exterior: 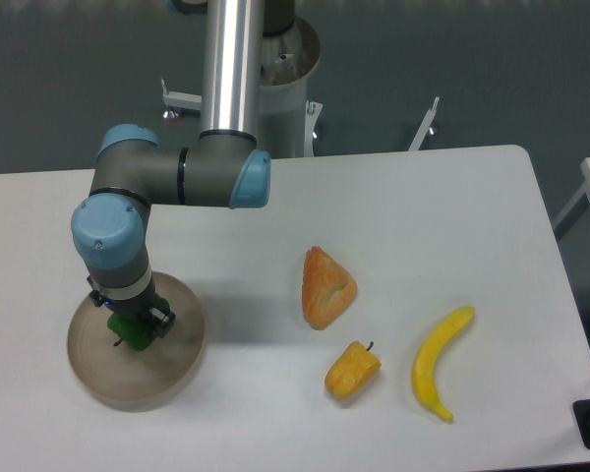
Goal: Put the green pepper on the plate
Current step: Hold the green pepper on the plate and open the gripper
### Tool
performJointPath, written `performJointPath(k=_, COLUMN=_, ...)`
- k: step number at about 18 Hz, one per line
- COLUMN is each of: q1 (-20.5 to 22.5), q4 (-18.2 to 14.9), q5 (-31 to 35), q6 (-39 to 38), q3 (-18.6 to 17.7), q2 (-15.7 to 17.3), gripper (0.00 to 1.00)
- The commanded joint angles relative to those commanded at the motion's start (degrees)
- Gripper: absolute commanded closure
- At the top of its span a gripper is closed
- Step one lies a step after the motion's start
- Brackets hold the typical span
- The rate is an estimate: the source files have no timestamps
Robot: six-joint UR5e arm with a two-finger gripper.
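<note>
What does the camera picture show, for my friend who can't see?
A robot arm's claw holds a green pepper over a round beige plate on a white table. To the right lie an orange wedge, a yellow-orange pepper and a banana.

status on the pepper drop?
Gripper shut on green pepper. Pepper over the plate, not released. Nothing in the way; other food sits well to the right.

A lab: robot arm (167, 177) bolted beside a white table (423, 226).
</note>
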Motion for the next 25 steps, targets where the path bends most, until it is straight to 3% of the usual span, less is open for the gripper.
performJointPath(k=25, q1=-0.4, q4=0.9, q5=-0.5, q6=-1.4, q3=0.2, q2=-1.1, gripper=0.56)
